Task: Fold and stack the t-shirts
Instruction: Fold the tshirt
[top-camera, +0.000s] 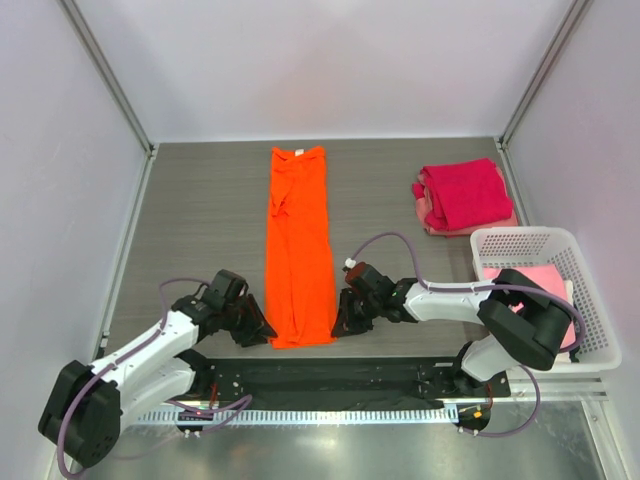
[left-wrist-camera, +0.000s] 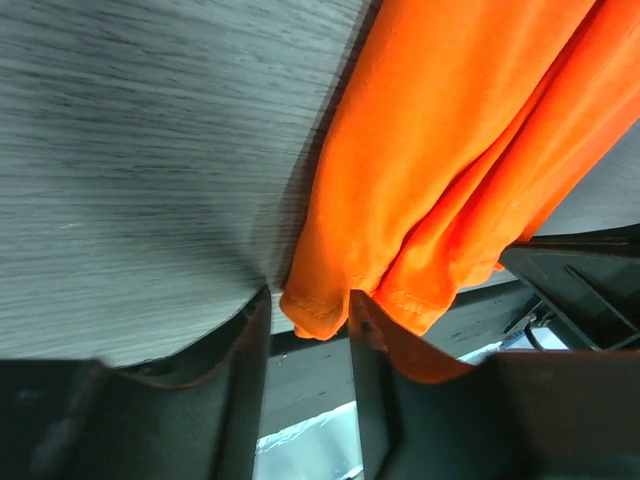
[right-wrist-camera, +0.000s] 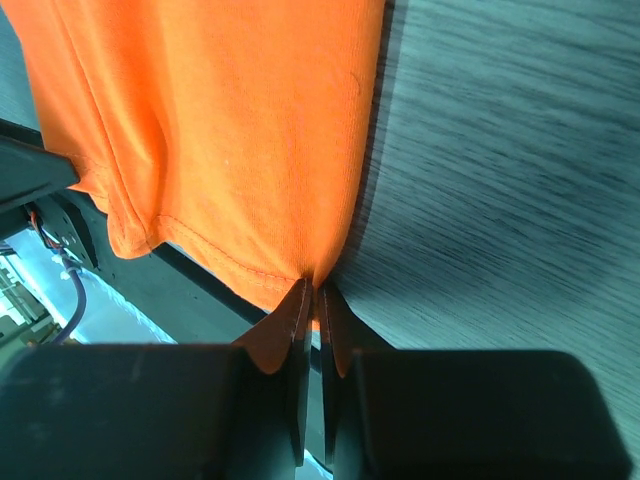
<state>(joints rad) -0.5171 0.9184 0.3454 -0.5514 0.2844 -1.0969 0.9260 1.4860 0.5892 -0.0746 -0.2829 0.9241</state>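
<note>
Left tool (top-camera: 262, 335) spread around orange t-shirt (top-camera: 298, 250) hem, right tool (top-camera: 342, 325) pinching it, white basket (top-camera: 596, 322) nearby

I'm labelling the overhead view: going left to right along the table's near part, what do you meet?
First the left gripper → long bright orange cotton t-shirt → right gripper → white plastic lattice basket.

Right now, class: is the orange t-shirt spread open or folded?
Folded lengthwise: the orange t-shirt lies as a narrow strip, hem layers doubled.
</note>
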